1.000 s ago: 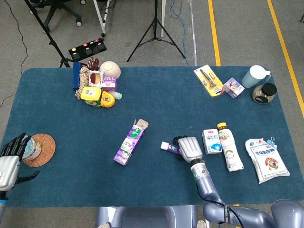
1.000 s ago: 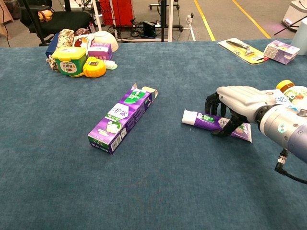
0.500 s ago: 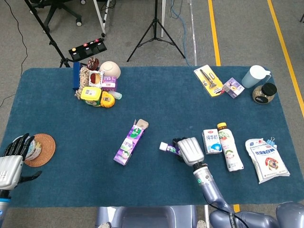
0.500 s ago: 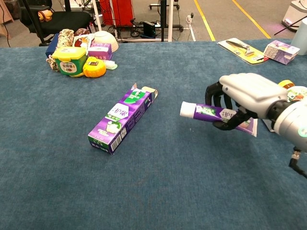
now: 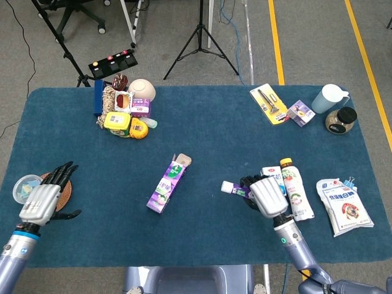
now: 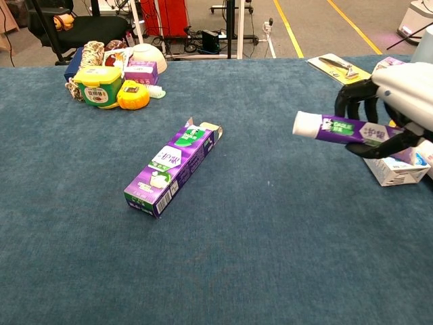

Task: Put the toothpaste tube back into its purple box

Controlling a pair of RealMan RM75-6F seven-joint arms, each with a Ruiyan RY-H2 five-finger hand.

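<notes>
The purple toothpaste box (image 5: pixel 167 184) (image 6: pixel 172 164) lies flat near the table's middle, its open flap end pointing away from me. My right hand (image 5: pixel 264 194) (image 6: pixel 396 101) grips the purple toothpaste tube (image 5: pixel 235 189) (image 6: pixel 342 127) and holds it above the table, right of the box, white cap pointing left. My left hand (image 5: pixel 43 198) hovers open, fingers spread, over the woven coaster (image 5: pixel 60 190) at the table's left edge; the chest view does not show it.
A milk carton (image 5: pixel 272 181) (image 6: pixel 399 169), a drink bottle (image 5: pixel 295 190) and a white pouch (image 5: pixel 343 206) lie right of my right hand. A pile of snacks and a bowl (image 5: pixel 126 110) (image 6: pixel 115 71) sits at the back left. A cup (image 5: pixel 327 97) and jar (image 5: pixel 340 119) stand at the back right.
My right hand has lifted the tube off the table and carried it up and to the right. My left hand has moved in over the table's left edge.
</notes>
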